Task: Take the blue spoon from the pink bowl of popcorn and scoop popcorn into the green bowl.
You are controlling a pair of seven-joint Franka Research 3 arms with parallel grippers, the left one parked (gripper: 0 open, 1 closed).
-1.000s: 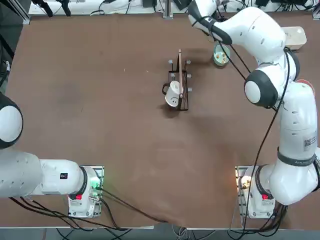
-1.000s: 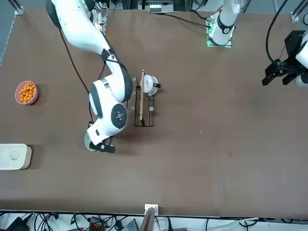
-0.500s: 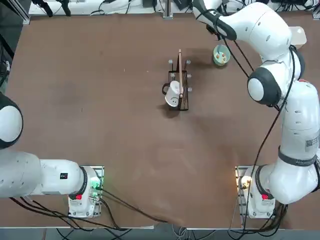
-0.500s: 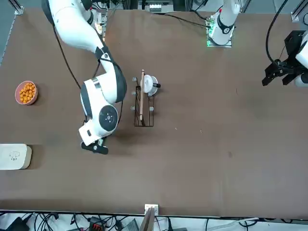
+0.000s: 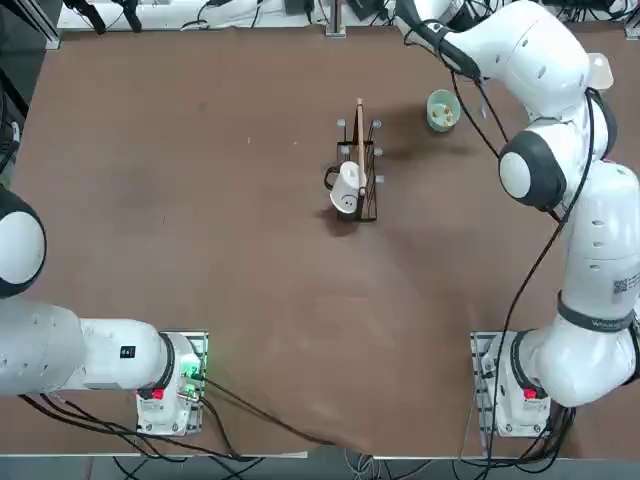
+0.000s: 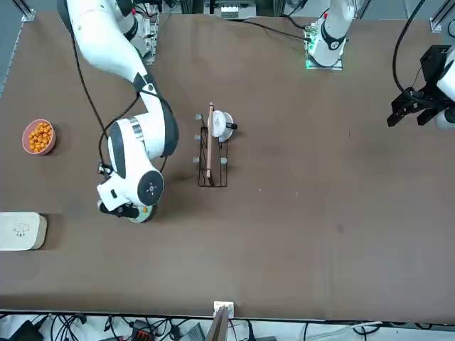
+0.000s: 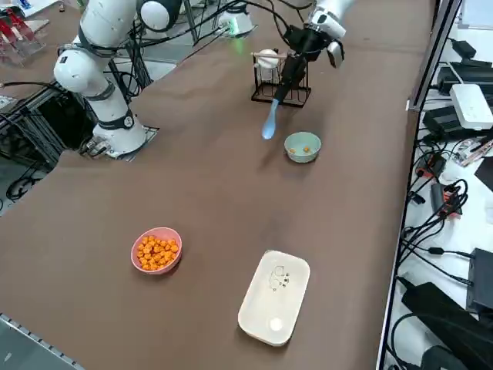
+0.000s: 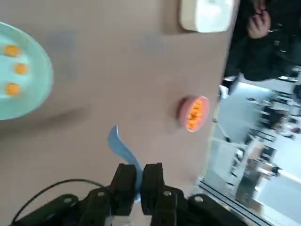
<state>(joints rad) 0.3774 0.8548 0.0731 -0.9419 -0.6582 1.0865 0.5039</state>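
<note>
**Spoon aloft beside green bowl**

Right gripper (image 8: 137, 181) clamped on blue spoon (image 7: 269, 123), raised above the desk just beside green bowl (image 7: 302, 146), near the far edge. A few popcorn (image 8: 13, 68) pieces inside. Pink bowl (image 7: 156, 250) near the right edge, well apart.

I see the brown table (image 7: 192, 193) carrying the green bowl (image 7: 302, 146) just beside my right gripper (image 8: 138, 176), a wire rack (image 7: 280, 81) with a mug near it, and, well apart from the fingers (image 8: 123, 181), the pink bowl (image 7: 156, 250) and a white box (image 7: 274, 297).
</note>
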